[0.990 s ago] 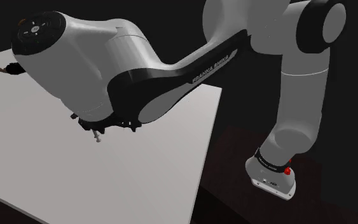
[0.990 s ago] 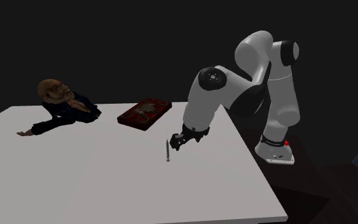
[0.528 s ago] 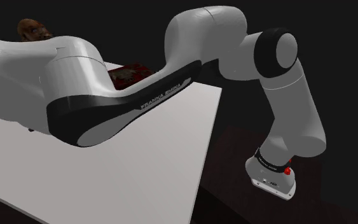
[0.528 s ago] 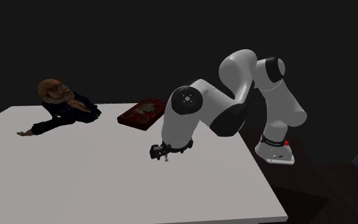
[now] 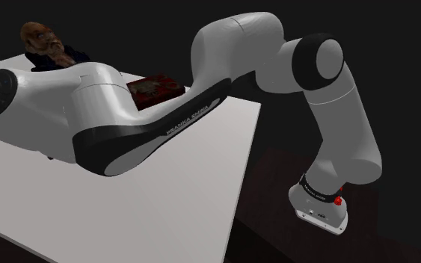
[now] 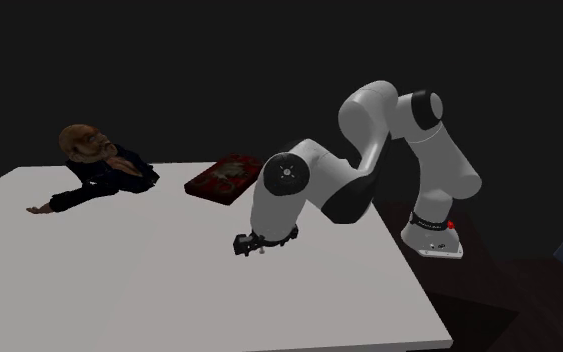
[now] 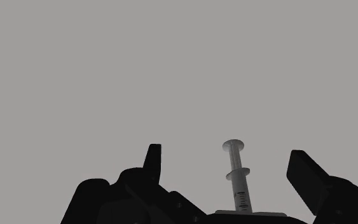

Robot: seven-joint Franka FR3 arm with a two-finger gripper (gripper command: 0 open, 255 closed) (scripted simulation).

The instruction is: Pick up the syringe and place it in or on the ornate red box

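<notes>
On pale grey table — syringe, red box; black area behind.

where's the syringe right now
In the wrist view the syringe stands upright on the table, between the open jaws and touching neither of them.

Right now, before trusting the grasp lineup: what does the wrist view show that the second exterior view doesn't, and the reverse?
Wrist view: the syringe standing upright on the table between the open jaws, touched by neither. Second exterior view: the red box and a dark-clothed figure lying toward the far edge, and the white arm bending down. Both: the pale table and the black jaws low over it.
</notes>
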